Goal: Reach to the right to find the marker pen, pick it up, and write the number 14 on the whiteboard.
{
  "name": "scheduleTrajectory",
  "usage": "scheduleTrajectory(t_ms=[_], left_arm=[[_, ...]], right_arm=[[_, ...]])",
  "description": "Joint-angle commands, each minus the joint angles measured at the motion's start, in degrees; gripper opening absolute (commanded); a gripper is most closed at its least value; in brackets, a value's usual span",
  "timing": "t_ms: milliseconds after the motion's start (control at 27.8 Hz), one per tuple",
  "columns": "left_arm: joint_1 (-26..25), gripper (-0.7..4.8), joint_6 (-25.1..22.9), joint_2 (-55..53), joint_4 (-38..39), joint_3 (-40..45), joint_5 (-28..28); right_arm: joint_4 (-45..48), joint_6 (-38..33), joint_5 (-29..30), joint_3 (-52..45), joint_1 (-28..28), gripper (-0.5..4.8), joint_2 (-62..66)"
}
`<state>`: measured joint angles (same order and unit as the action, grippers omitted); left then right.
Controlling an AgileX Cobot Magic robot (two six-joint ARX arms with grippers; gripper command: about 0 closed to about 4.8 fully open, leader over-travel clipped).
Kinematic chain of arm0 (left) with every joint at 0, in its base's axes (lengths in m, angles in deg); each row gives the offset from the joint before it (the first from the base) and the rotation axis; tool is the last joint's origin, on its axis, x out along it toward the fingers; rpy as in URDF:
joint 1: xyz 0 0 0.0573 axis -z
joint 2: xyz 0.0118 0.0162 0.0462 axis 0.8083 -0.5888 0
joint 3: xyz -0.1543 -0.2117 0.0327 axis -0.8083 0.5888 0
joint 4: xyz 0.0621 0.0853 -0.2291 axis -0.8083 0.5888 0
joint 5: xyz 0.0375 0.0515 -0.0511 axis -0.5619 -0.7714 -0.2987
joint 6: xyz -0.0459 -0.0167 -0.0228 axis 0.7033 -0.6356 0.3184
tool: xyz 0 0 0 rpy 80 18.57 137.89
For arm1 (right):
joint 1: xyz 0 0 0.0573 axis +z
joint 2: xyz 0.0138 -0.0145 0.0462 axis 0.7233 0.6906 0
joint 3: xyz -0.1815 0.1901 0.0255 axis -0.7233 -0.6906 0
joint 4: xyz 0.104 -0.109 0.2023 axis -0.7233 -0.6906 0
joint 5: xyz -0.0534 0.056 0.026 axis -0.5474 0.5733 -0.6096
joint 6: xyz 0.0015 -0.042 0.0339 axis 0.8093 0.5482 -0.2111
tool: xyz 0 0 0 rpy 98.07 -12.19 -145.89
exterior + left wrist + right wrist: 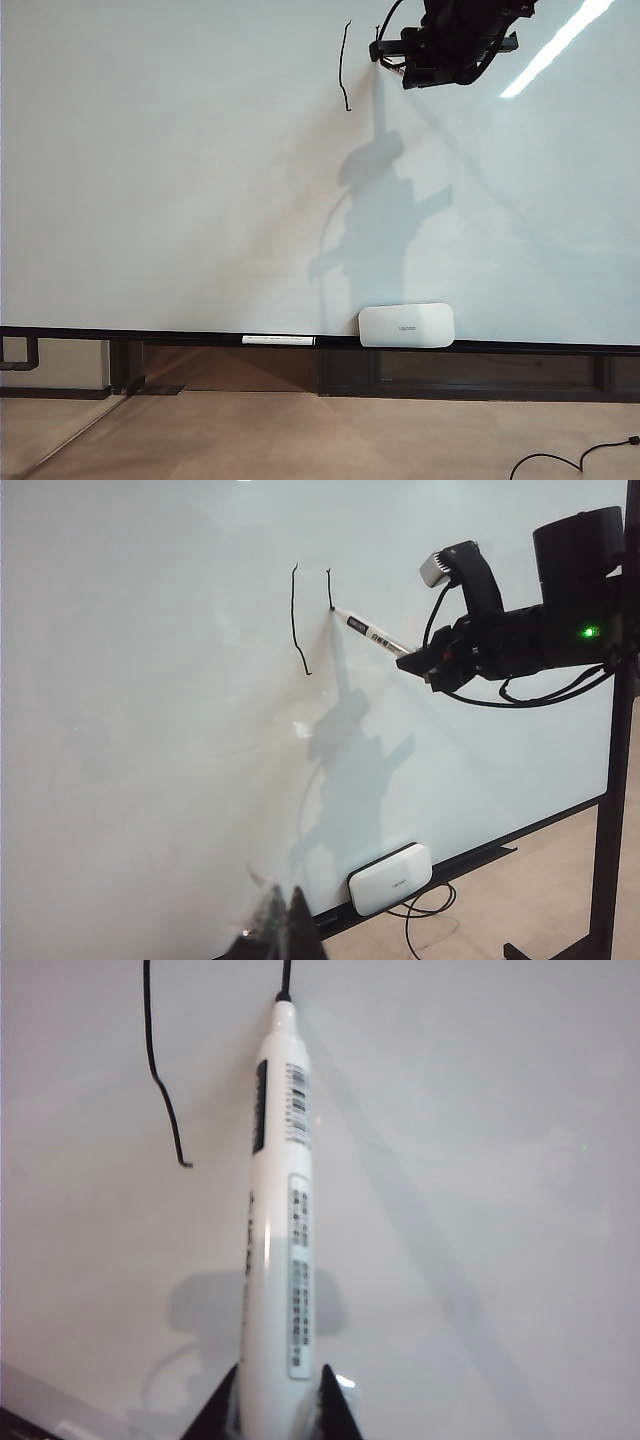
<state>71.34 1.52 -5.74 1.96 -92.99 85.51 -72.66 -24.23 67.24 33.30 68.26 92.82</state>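
1. My right gripper (278, 1400) is clamped on the marker pen (280, 1220); its long axis runs straight out from the jaws to the whiteboard (500, 1110).
2. The tip touches the board beside the finished "1" stroke (297, 620), on a short new stroke (329, 588).
3. I judge the next stroke runs downward.
4. Left gripper (285, 925): low, far off; I cannot tell its state.

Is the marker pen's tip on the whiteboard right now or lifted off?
On it. The marker pen, held by the right gripper, has its tip at the end of a short fresh stroke on the whiteboard.
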Motion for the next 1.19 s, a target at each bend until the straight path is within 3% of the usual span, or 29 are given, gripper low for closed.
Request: scheduleTrajectory(t_ms=[36, 648, 1188], left_arm=[[0.0, -0.06, -0.2, 0.0, -0.8, -0.3, 0.2], [0.0, -0.06, -0.2, 0.0, -0.8, -0.3, 0.2], [0.0, -0.06, -1.7, 0.0, -0.8, -0.3, 0.2]], right_arm=[[-1.2, -0.5, -0.5, 0.2, -0.2, -0.02, -0.1], [-1.9, -0.5, -2.0, 0.2, -0.2, -0.02, -0.1], [-3.7, -0.5, -8.3, 0.2, -0.2, -0.02, -0.8]])
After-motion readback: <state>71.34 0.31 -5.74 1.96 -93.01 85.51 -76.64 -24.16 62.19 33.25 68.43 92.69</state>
